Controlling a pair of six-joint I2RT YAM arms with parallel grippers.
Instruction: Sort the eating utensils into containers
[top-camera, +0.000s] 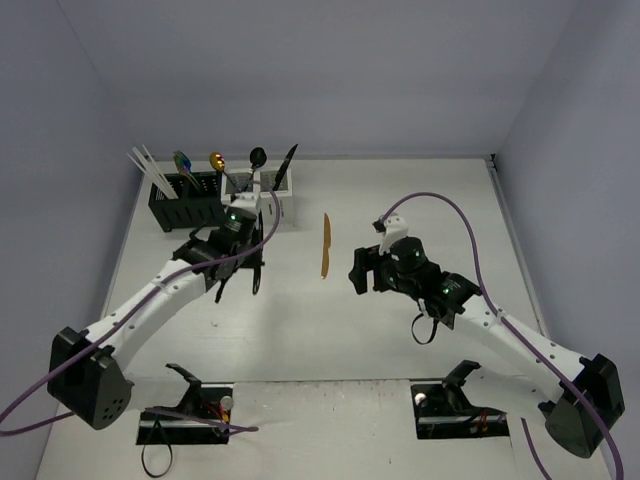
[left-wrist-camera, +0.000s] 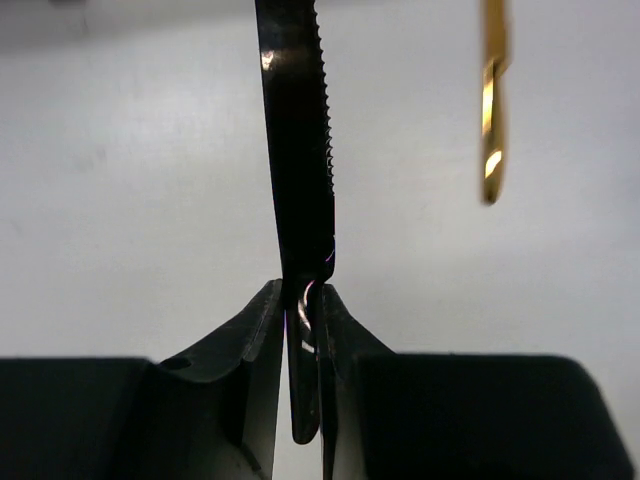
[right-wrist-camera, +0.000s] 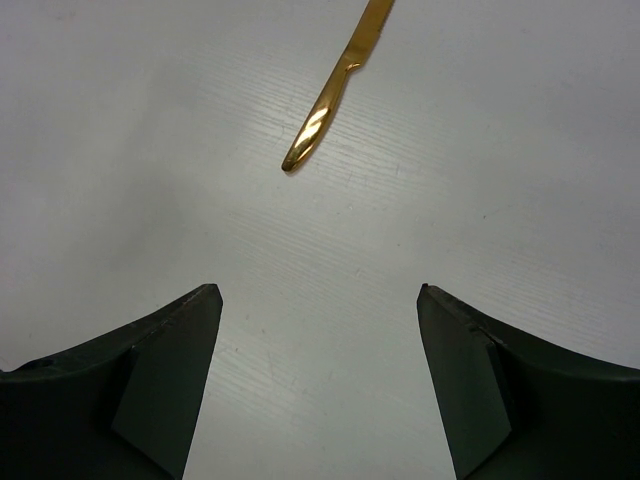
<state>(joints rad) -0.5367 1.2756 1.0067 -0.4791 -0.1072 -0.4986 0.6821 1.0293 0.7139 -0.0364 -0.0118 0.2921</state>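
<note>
left gripper clamped on a slim black serrated knife, right gripper wide open near the shiny gold knife

Cropped black knife tip, white caddy mostly behind left arm

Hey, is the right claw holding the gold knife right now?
No, the right claw is open and empty, and the gold knife lies on the table ahead of it.
</note>
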